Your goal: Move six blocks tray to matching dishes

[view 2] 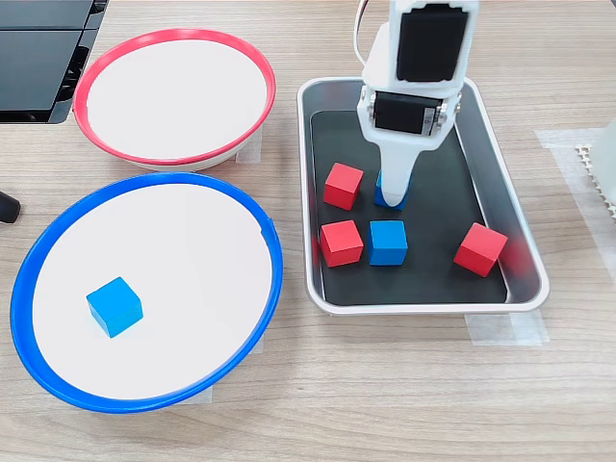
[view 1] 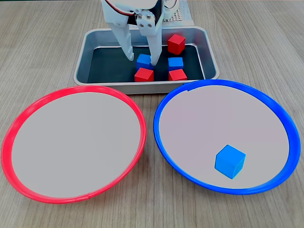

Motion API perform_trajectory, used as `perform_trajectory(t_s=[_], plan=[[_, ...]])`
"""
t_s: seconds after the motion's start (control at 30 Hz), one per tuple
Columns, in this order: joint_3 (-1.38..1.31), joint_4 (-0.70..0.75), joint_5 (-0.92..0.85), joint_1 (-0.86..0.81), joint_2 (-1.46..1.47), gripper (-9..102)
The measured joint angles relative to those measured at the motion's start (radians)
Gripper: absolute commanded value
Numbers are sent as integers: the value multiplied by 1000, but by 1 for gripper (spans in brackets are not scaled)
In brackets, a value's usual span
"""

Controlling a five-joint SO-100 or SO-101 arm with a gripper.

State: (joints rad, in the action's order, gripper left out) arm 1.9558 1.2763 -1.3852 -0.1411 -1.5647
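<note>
Small blue cube under the white two-finger gripper, centre of a fixed view: mostly covered, only its lower edge peeks out. In a fixed view, the same cube is part-hidden by the right finger; can't tell if the fingers touch it. White robot arm cut off by the top edge, and likewise. Silver rectangular metal tray: far wall hidden behind the arm. Black flat object, upper left, cropped by the frame, can't identify. White perforated part, right edge, cropped. Blue-rimmed round dish: rim not clipped at the right edge.
</note>
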Motion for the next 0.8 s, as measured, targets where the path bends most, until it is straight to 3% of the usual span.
perform_trajectory(t_s=[0.17,0.3,0.4,0.53,0.6,0.8], plan=[[-12,48,-49,2,-8,0],[-207,400,-20,46,-34,0],[-426,526,186,135,-31,0],[-624,344,545,249,35,0],[-666,114,772,295,97,0],[-638,-199,864,345,233,11]])
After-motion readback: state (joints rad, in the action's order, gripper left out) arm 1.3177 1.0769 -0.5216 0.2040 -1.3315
